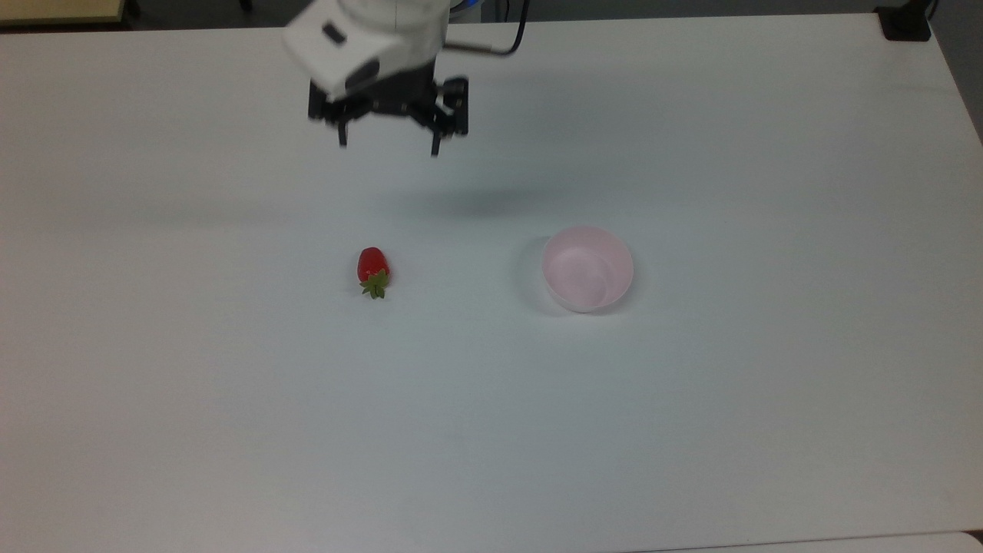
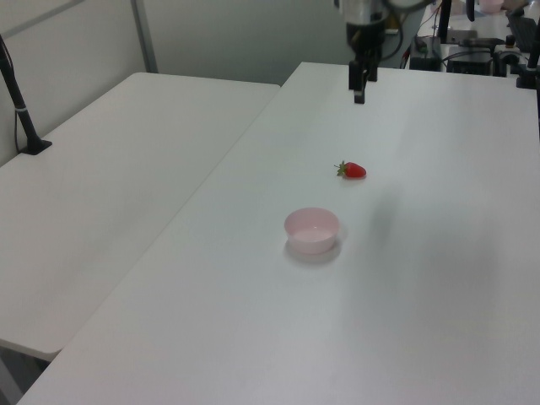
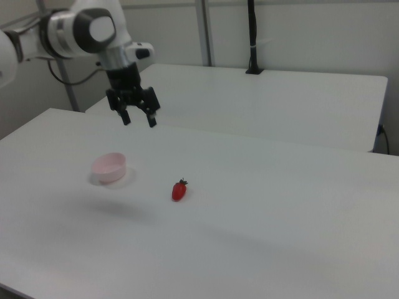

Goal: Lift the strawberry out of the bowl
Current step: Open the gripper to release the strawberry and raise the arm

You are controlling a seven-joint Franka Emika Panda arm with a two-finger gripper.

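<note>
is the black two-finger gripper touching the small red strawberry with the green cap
Apart. In the right view the open gripper hangs well above the table, and the strawberry lies alone on the white tabletop.

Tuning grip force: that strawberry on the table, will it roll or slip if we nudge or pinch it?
The strawberry lies on its side on the bare table, so a nudge would probably roll it. Its skin looks glossy, so it may slip in a pinch. It is small, so likely light.

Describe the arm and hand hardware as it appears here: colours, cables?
White glossy arm links with dark grey joint rings. A white block-shaped body carries the hand, which has black fingers on a black bracket. A thin black cable loops beside the wrist.
</note>
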